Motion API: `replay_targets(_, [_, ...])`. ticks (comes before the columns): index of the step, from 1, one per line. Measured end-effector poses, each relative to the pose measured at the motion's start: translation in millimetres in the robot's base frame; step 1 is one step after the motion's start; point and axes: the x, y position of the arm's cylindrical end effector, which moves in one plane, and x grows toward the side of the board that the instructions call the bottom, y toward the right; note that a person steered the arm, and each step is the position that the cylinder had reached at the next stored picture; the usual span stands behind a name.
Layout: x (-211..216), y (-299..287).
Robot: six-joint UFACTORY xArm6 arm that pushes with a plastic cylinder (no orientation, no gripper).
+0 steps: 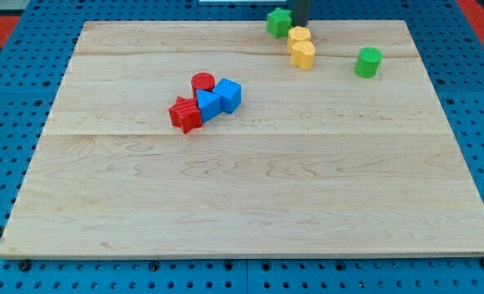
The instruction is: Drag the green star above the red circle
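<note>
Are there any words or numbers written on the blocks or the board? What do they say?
None: no words, numbers, labels or signs show anywhere.
The wooden board is plain wood grain.
The green star, red circle and other blocks are plain coloured, unmarked.
My tip, just right of the green star at the view's top, carries no writing either.

The bench (pixel 250 196) is pale, matt wood with visible grain, 3 planks joined; around it lies a blue perforated board (pixel 5 114), faintly glossy.

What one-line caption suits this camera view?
My tip sits right of the green star at the board's top edge, far from the red circle.
</note>
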Motion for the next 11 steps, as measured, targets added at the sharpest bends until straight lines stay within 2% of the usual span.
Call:
replay_targets(2, [52, -130])
replay_targets(4, [56, -69])
replay_targets(5, [49, -63])
replay_targets(7, [-4, -72])
replay_targets(8, [-4, -89])
replay_targets(9, [-3, -131])
replay_targets(11, [6, -125])
